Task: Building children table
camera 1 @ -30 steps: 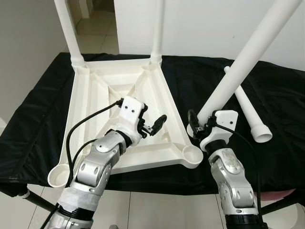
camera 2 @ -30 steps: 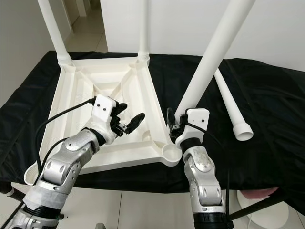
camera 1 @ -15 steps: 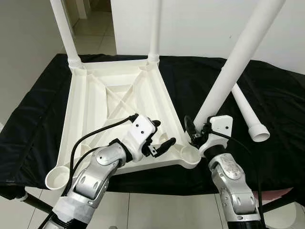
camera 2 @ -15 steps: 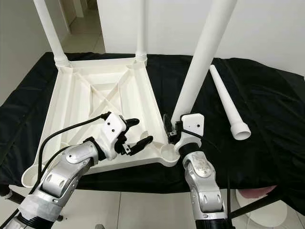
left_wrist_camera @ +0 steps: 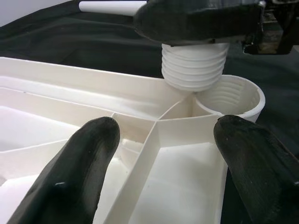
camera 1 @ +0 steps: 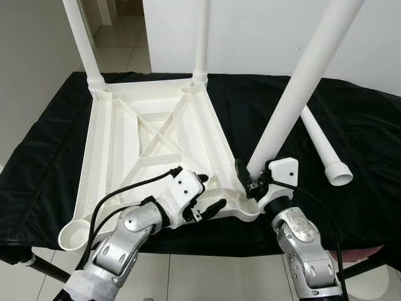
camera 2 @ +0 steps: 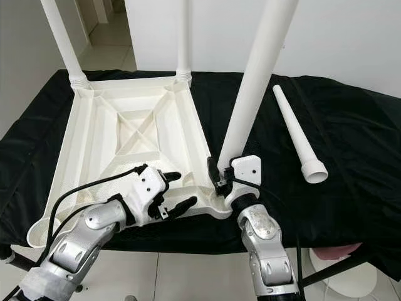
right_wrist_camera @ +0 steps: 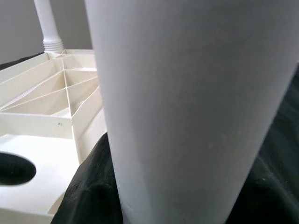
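Note:
The white table top [camera 1: 100, 163] lies upside down on a black-covered bench, with two legs [camera 1: 78, 37] [camera 1: 200, 37] standing in its far corners. My right gripper [camera 1: 250, 183] is shut on a third white leg [camera 1: 294, 94] near its lower end. The leg leans up and to the right, and its threaded end [left_wrist_camera: 194, 67] hangs just over the near-right corner socket [left_wrist_camera: 231, 95]. My left gripper [camera 1: 210, 193] is open, its fingers [left_wrist_camera: 84, 163] straddling the ribbed near edge beside that socket. A fourth leg [camera 1: 322, 147] lies loose on the cloth to the right.
The near-left corner socket [camera 1: 72, 232] stands open at the bench's front edge. The black cloth [camera 1: 369, 163] spreads bare to the right of the loose leg. A white wall is behind and tiled floor below the front edge.
My right gripper has brought the leg's threaded end in over the near-right socket. My left gripper has moved from over the underside's middle to the near edge by that corner.

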